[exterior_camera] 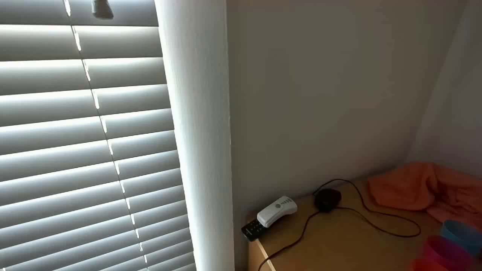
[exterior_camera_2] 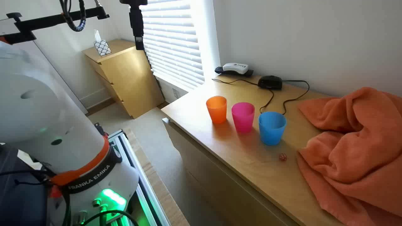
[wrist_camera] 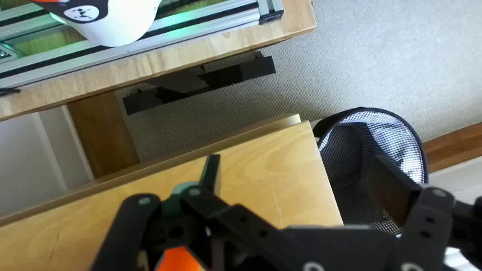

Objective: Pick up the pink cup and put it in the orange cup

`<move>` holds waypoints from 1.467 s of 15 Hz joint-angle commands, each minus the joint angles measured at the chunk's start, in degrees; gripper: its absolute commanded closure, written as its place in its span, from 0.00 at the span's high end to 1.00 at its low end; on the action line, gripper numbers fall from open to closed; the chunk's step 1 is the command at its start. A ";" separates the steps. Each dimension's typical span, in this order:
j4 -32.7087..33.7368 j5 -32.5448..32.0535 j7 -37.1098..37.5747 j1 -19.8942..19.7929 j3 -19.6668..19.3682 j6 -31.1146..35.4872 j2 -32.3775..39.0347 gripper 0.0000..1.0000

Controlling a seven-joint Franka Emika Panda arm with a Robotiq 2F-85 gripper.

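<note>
The pink cup [exterior_camera_2: 243,118] stands upright on the wooden dresser top, between the orange cup [exterior_camera_2: 216,110] and a blue cup [exterior_camera_2: 272,128]. The three stand apart in a row. In an exterior view the pink cup [exterior_camera: 448,253], the blue cup [exterior_camera: 461,235] and a sliver of the orange cup [exterior_camera: 428,265] show at the lower right corner. My gripper [wrist_camera: 303,180] is open and empty, with its fingers wide apart above the dresser's end. Part of the gripper [exterior_camera_2: 138,34] shows high up, left of the cups. In the wrist view the orange cup [wrist_camera: 179,260] is mostly hidden behind the gripper.
An orange cloth [exterior_camera_2: 355,147] lies right of the cups, with a small red die [exterior_camera_2: 282,157] nearby. A black device [exterior_camera_2: 270,82] with cables and a white remote [exterior_camera_2: 235,67] lie along the wall. A mesh bin [wrist_camera: 371,165] stands beside the dresser end [wrist_camera: 278,165].
</note>
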 commanded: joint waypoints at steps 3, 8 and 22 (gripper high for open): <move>0.16 0.01 -0.06 -0.15 0.08 -0.20 0.02 1.00; -1.09 -1.17 0.32 -2.42 -1.50 1.11 -0.19 1.00; -6.06 -3.19 2.67 -18.42 -15.23 17.70 5.94 1.00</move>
